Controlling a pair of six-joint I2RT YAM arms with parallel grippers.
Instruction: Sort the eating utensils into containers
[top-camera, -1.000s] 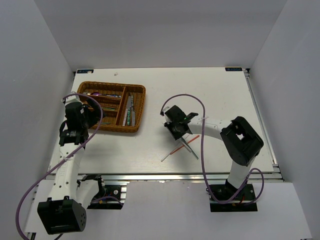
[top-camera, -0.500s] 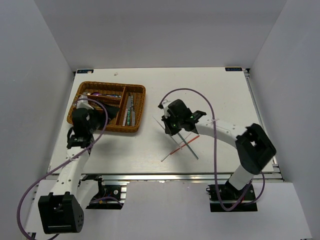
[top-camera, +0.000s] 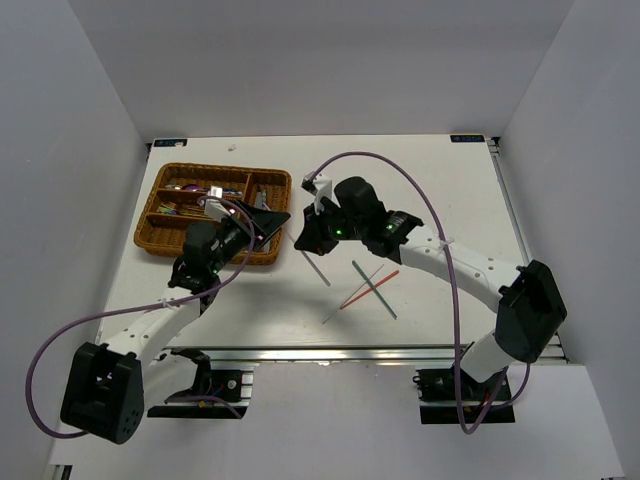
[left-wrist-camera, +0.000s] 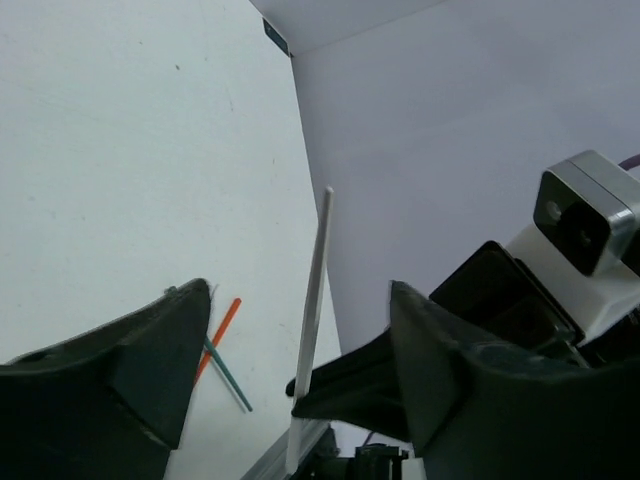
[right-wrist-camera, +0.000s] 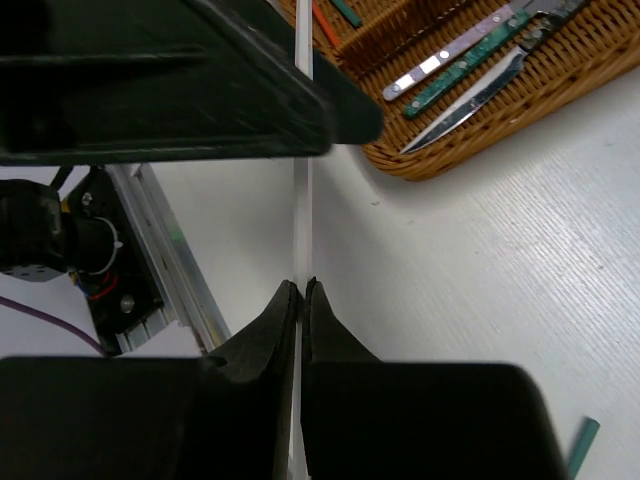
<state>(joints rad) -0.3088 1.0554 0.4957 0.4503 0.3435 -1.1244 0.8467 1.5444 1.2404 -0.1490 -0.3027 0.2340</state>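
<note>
- Right end effector (right-wrist-camera: 301, 290): pinched together on the grey chopstick (right-wrist-camera: 302, 200), gripped partway along so that length sticks out both ways.
- Left end effector (left-wrist-camera: 300, 292): fingers (left-wrist-camera: 150, 350) apart, straddling the same stick with no visible contact. Looks like a mid-air hand-over, just off the near right corner of the wicker tray (top-camera: 200, 168).
- To do it well: centre the stick in the left gap before closing. Close on a stretch clear of the right fingertips. Let go on the right only once the left hold is firm, since anything so thin and smooth would likely slip or swing.
- Keep both wrists quiet during the exchange; a twist from either side would probably lever the stick out.
- Long axis, from above: slanting from the right end effector toward the near edge of the desk (top-camera: 430, 180) and slightly rightward.
- From the left wrist: nearly upright in the picture, crossing the gap between the fingers, far tip toward the back wall.
- From the right wrist: straight out from the pinch, alongside the left end effector, toward the tray.
- Loose on the desk, well apart from the tray: an orange chopstick (top-camera: 372, 286) crossed with a green chopstick (top-camera: 386, 308).
- Already in the tray: a teal-handled knife (right-wrist-camera: 465, 62) lying lengthwise in a compartment. Probably best to match that direction when laying the grey one down.
</note>
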